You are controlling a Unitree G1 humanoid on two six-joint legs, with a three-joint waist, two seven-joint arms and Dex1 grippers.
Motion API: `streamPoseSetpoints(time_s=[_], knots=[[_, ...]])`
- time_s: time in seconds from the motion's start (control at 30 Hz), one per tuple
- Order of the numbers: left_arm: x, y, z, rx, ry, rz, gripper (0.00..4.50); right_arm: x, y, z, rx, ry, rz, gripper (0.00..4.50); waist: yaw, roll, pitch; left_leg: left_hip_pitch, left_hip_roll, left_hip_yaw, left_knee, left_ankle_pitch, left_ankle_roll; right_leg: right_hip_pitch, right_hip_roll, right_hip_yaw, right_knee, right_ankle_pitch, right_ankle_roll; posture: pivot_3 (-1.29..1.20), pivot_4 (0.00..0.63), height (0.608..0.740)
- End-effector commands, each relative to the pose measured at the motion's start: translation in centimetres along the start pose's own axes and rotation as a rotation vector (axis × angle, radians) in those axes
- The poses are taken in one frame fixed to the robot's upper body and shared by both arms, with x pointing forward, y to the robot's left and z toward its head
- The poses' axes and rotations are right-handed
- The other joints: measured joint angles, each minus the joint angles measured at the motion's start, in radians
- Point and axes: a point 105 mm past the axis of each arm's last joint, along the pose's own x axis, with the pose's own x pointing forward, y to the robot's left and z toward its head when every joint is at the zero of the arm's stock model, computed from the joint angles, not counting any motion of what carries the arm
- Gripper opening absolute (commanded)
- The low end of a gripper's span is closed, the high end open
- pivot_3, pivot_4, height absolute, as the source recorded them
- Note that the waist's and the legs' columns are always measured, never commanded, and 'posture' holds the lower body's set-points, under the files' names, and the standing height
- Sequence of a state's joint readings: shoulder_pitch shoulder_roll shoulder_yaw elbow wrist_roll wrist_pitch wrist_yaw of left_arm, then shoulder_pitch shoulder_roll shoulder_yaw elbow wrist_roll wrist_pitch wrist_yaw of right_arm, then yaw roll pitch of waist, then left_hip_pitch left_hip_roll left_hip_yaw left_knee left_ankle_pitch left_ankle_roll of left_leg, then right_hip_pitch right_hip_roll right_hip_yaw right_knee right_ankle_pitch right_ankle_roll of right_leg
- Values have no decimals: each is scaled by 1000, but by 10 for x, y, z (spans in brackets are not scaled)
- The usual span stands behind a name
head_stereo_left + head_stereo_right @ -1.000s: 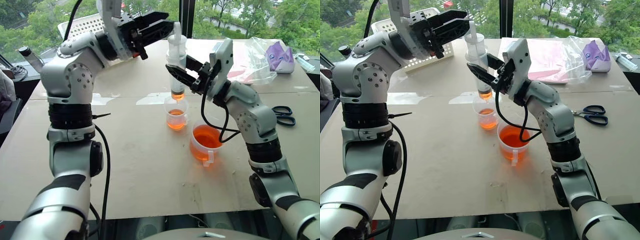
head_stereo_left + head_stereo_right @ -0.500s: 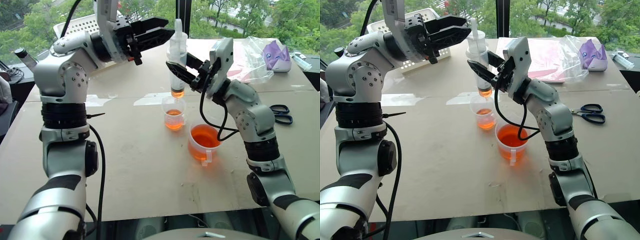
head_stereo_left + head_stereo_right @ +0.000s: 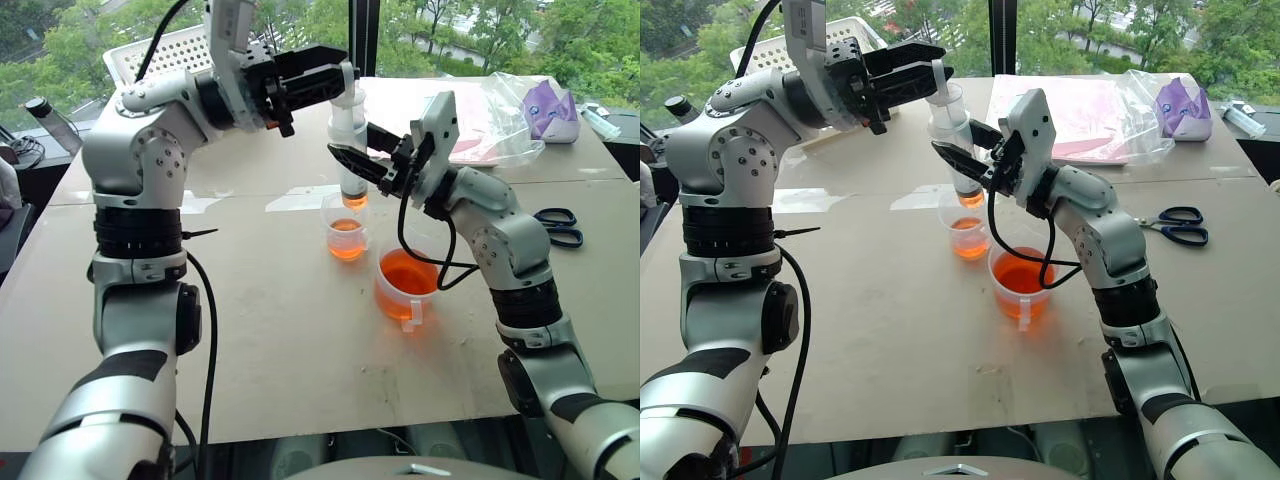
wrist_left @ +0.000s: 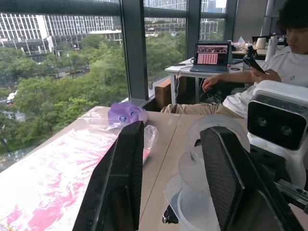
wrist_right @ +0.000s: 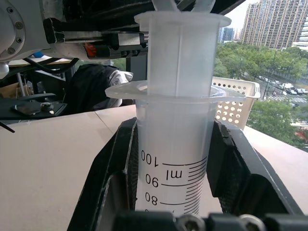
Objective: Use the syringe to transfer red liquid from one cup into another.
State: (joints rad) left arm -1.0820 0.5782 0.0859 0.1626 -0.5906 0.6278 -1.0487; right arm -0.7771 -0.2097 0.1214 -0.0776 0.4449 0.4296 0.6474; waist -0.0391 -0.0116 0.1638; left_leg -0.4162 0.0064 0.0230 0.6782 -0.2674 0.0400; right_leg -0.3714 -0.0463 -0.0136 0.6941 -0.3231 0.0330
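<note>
A white basket [image 3: 165, 52] sits at the table's [image 3: 290, 340] far left. Scissors [image 3: 560, 227] lie at the right edge. Far right: a crinkled plastic bag [image 3: 505, 125], a purple object [image 3: 558, 110], perhaps a pouch. A seated person [image 4: 269, 62] holds a phone; a laptop [image 4: 210, 57] stands open nearby.

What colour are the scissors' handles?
Blue handles on the scissors, clearest in the right eye view.

Silver-grey rounded arm shells join through black ribbed rings with small screws. Loose black cables loop along both forearms. Each hand [image 3: 340, 77] [image 3: 352, 160] carries two black, wedge-shaped fingers [image 4: 122, 183].
</note>
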Motion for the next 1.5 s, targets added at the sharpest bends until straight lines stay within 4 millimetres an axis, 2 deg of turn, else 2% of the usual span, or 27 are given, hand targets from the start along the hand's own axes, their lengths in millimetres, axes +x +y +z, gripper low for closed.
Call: streamPoseSetpoints(time_s=[0.03,0.07,0.3,1.03,1.2,1.3,1.37,1.47,1.5], knots=[[3,-10,10,50,-18,-41,385,11,9,22,-48,-79,44,1503,0,0,0,0,0,0,0,0,0,0,0,0,0,0,0,0,150,740],[2,-10,9,51,-15,-39,64,12,9,22,-48,-80,43,1503,0,0,0,0,0,0,0,0,0,0,0,0,0,0,0,0,150,740],[3,-13,5,45,-1,-43,64,13,7,27,-43,-109,29,1503,0,0,0,0,0,0,0,0,0,0,0,0,0,0,0,0,150,740],[5,-18,-30,0,113,-46,64,15,2,61,0,-246,-9,1503,0,0,0,0,0,0,0,0,0,0,0,0,0,0,0,0,150,740],[4,-21,-32,-18,115,-62,64,15,2,61,10,-246,-7,1503,0,0,0,0,0,0,0,0,0,0,0,0,0,0,0,0,150,740],[4,-20,-30,-26,102,-59,1047,16,3,60,15,-242,-4,1503,1,0,0,0,0,0,0,0,0,0,0,0,0,0,0,0,150,740],[3,-17,-28,1,96,-31,1906,16,3,60,18,-240,-4,1503,0,0,0,0,0,0,0,0,0,0,0,0,0,0,0,0,150,740],[-3,-23,-19,3,82,-78,3305,16,2,60,28,-243,-9,1503,0,0,0,0,0,0,0,0,0,0,0,0,0,0,0,0,150,740],[-6,-24,-16,6,79,-90,3305,15,2,60,36,-247,-13,1503,0,0,0,0,0,0,0,0,0,0,0,0,0,0,0,0,150,740]])
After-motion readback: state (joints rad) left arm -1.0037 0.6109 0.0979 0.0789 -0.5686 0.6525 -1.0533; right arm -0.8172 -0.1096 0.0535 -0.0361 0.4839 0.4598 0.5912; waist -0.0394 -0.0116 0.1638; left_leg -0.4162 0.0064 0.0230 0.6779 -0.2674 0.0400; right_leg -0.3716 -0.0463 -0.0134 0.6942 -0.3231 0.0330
